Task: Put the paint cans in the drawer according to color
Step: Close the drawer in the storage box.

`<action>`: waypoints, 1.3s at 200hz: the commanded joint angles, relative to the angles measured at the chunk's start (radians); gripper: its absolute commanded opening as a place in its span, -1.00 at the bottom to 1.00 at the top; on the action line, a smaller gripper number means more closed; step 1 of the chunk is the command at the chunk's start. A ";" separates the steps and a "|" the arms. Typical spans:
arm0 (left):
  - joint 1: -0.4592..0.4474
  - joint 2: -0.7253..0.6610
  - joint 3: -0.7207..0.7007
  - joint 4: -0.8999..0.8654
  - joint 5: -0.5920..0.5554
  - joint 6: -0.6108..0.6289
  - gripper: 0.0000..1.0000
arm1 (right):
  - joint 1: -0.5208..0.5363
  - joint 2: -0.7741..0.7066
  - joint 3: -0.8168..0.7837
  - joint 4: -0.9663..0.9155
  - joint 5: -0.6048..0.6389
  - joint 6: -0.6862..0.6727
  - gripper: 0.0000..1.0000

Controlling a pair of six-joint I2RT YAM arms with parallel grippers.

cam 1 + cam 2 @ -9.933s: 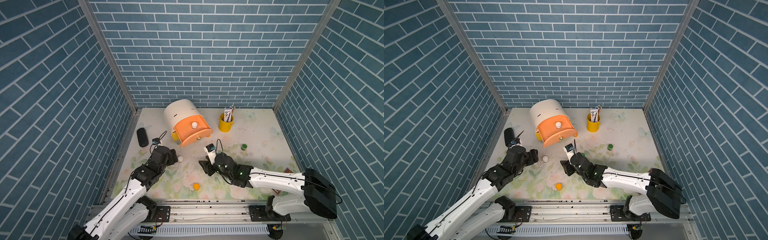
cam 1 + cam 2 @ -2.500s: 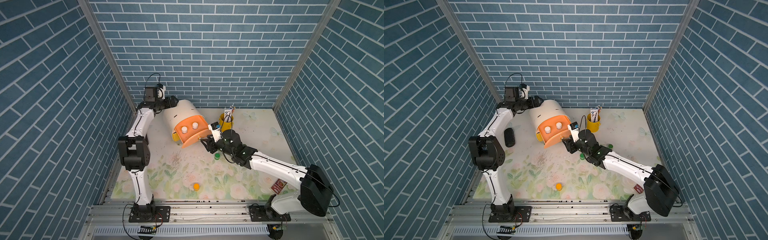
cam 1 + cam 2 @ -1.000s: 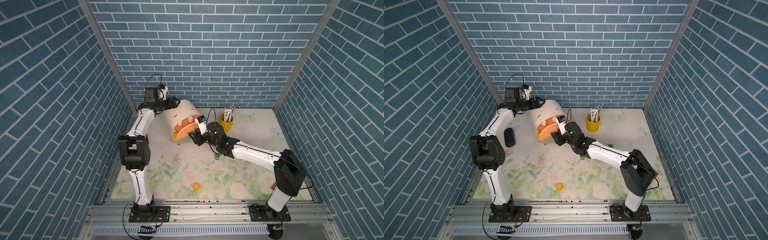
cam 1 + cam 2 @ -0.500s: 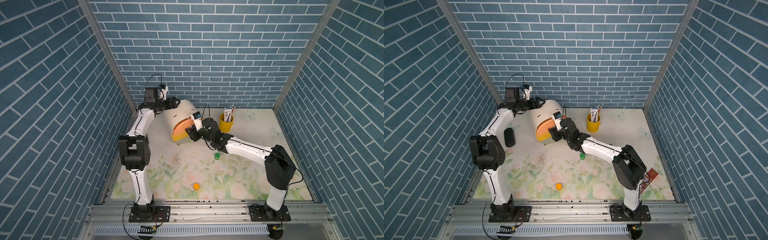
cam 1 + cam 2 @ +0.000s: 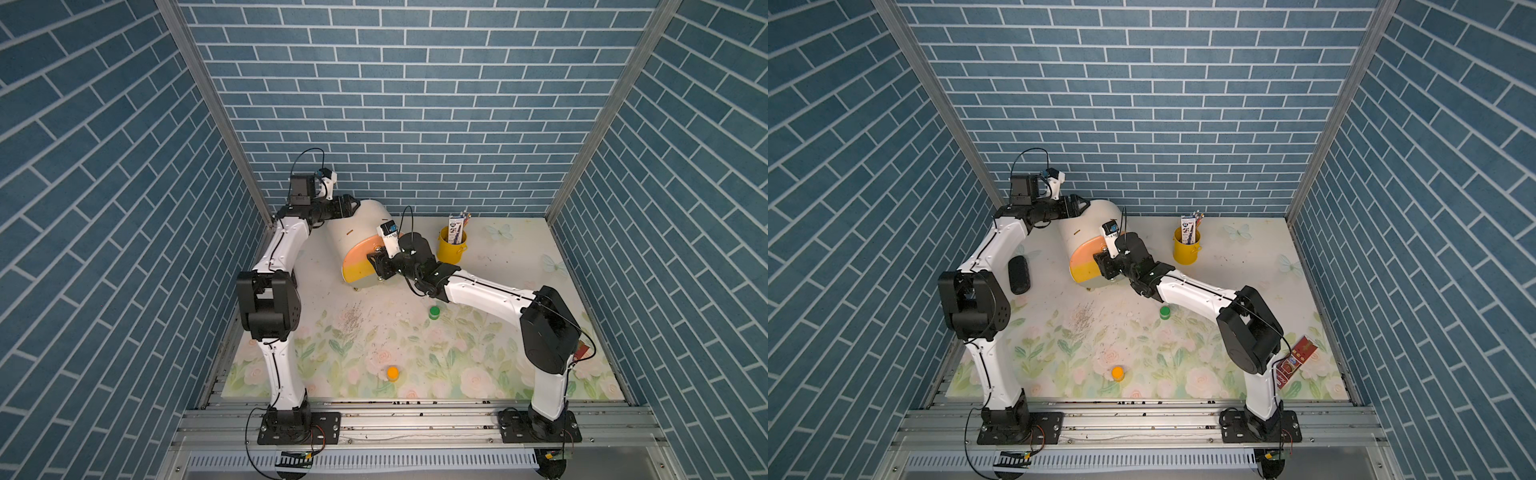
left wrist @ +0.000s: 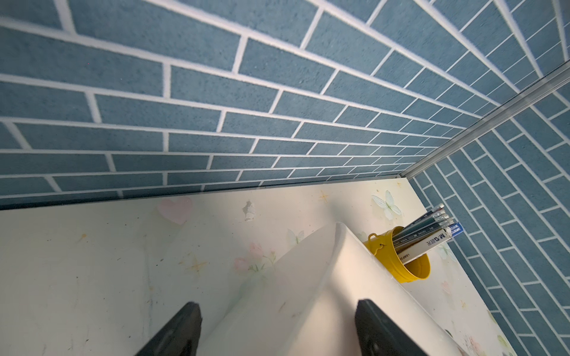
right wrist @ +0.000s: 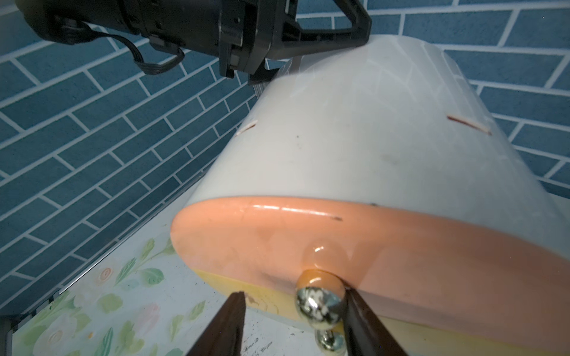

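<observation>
drawer [image 5: 357, 226]: peach front partly hidden behind right pincer [image 5: 377, 264] | inside unseen

One green can [image 5: 434, 312], one orange can [image 5: 392, 373], one cabinet [image 5: 361, 226], one bucket [image 5: 451, 250].

you get wide open tabletop [image 5: 332, 345] in front, dotted by a green can [image 5: 434, 312] and an orange can [image 5: 392, 372]; the drawer cabinet [image 5: 358, 232] and yellow bucket [image 5: 452, 249] block the back.

- drawer [image 5: 361, 224]: cream shell, top front peach, the one under it yellow
- knob [image 7: 319, 303]: shiny brass
- green-lidded paint can [image 5: 434, 311] and orange-lidded paint can [image 5: 392, 372], both with pale bodies
- bucket [image 5: 451, 251]: plain bright yellow
- table [image 5: 324, 345]: pale, printed with pink roses, green leaves and butterflies
- walls [image 5: 415, 104]: blue brick pattern, white grout lines
</observation>
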 commanded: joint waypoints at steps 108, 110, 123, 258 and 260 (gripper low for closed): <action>0.004 -0.022 -0.047 -0.013 -0.039 -0.018 0.69 | 0.003 -0.050 -0.080 0.032 -0.029 -0.036 0.16; 0.004 -0.022 -0.047 -0.013 -0.039 -0.019 0.69 | 0.004 -0.054 -0.085 0.035 -0.028 -0.036 0.16; 0.004 -0.022 -0.047 -0.013 -0.043 -0.020 0.69 | 0.003 -0.076 -0.125 0.050 -0.017 -0.035 0.16; 0.005 -0.026 -0.072 0.007 -0.030 -0.071 0.70 | 0.003 0.000 -0.255 0.302 0.117 -0.030 0.17; 0.005 -0.027 -0.071 0.008 -0.031 -0.071 0.70 | 0.004 0.002 -0.252 0.303 0.116 -0.030 0.17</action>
